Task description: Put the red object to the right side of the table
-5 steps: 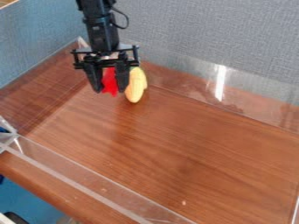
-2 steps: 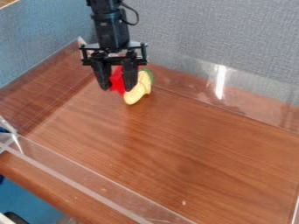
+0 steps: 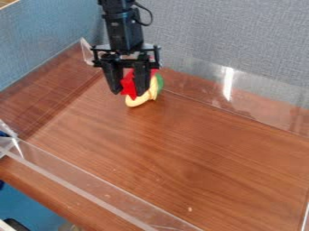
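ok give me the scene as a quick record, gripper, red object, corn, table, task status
gripper: shut on the red object, near the back of the table
red object: bright red block, partly hidden by the gripper's fingers
corn: yellow with a green tip, right beside the red object, partly covered; whether they touch is unclear
table: reddish-brown wood grain, low clear walls at its edges
task status: red object not yet on the right side
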You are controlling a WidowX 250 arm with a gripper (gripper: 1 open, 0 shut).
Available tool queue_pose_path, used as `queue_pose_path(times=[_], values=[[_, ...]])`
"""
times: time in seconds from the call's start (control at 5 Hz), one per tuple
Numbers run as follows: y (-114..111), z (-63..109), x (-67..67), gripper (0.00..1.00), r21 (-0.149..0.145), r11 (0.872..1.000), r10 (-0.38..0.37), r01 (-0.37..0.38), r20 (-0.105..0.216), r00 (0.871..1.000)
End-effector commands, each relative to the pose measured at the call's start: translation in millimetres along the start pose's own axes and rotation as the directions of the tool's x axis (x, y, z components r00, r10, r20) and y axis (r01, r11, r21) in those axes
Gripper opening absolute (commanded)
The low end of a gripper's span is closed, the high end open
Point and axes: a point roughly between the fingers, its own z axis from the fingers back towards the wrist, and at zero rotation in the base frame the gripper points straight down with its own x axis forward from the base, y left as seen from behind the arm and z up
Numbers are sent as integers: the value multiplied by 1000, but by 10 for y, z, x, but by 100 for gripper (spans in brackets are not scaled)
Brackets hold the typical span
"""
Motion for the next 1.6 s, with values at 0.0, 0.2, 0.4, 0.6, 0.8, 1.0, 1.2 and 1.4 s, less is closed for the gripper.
queue_pose_path(times=[0.0,0.2,0.4,0.6,0.8,1.0,1.2,1.4], values=[[-101,245,-23,0,17,998,-66,65,71,995],[-125,241,-29,0,19,996,-90,89,66,994],[-138,239,-35,0,24,994,-109,108,60,992],[-151,238,-39,0,29,992,-127,126,54,990],[-161,235,-42,0,33,989,-145,143,48,988],[-172,234,-47,0,37,986,-161,160,42,986],[-191,227,-51,0,41,983,-181,180,34,983],[-221,216,-54,0,43,978,-203,202,24,979]])
